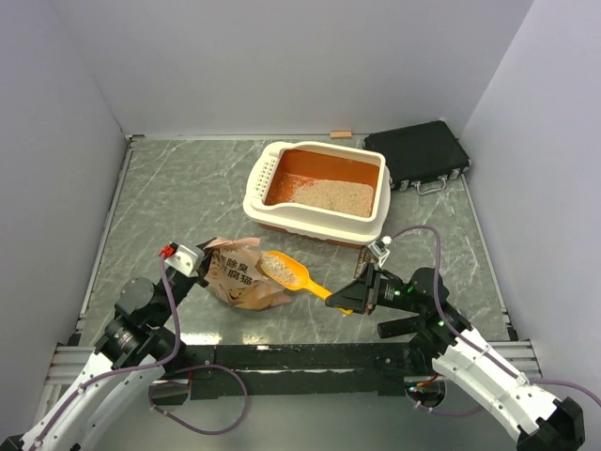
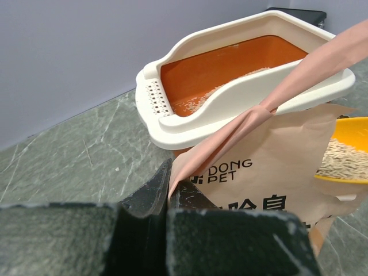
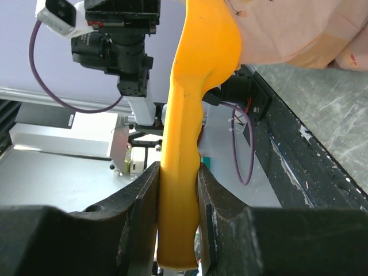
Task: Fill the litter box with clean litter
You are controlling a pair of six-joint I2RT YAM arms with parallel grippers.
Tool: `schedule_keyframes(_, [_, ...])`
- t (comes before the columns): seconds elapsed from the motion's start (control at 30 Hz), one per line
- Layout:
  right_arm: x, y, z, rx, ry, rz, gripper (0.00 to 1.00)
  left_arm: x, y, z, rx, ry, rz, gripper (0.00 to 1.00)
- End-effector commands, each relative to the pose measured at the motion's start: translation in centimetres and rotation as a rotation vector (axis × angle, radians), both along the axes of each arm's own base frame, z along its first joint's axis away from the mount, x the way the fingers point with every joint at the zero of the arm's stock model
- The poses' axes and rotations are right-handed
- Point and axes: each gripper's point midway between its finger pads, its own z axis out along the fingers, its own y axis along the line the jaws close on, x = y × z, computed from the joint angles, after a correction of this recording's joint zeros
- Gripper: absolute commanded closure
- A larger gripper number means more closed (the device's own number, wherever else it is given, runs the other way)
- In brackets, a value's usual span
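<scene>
At the bag (image 2: 259, 172), left gripper (image 2: 167, 198) seemingly pinches its edge, tips obscured; right gripper (image 3: 178, 190) clamps the scoop (image 3: 198, 69).

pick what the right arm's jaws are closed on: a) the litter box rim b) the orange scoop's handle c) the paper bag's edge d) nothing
b, the right wrist view shows the right jaws pressed against both sides of the orange scoop at its handle, and the top view shows its bowl loaded with litter beside the paper bag.
</scene>
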Motion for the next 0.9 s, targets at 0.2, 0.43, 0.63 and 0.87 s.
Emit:
schedule_keyframes(0.2, [0.8, -0.6, 1.8, 0.026, -0.023, -0.076, 1.0, 0.4, 3.1, 5.6, -0.143, -0.159, 0.144, 0.99])
schedule_keyframes(0.43, [2.9, -0.8, 5.0, 0.081, -0.07, -0.192, 1.0, 0.4, 2.9, 5.4, -0.137, -0.154, 0.134, 0.99])
schedule_keyframes(0.63, [5.8, -1.1, 7.5, 0.149, -0.061, -0.327, 1.0, 0.2, 2.9, 5.7, -0.142, -0.164, 0.127, 0.99])
schedule_keyframes(0.87, [10.8, -1.4, 7.8, 0.127, -0.031, -0.522, 1.0, 0.0, 2.6, 5.8, -0.145, -0.166, 0.108, 0.99])
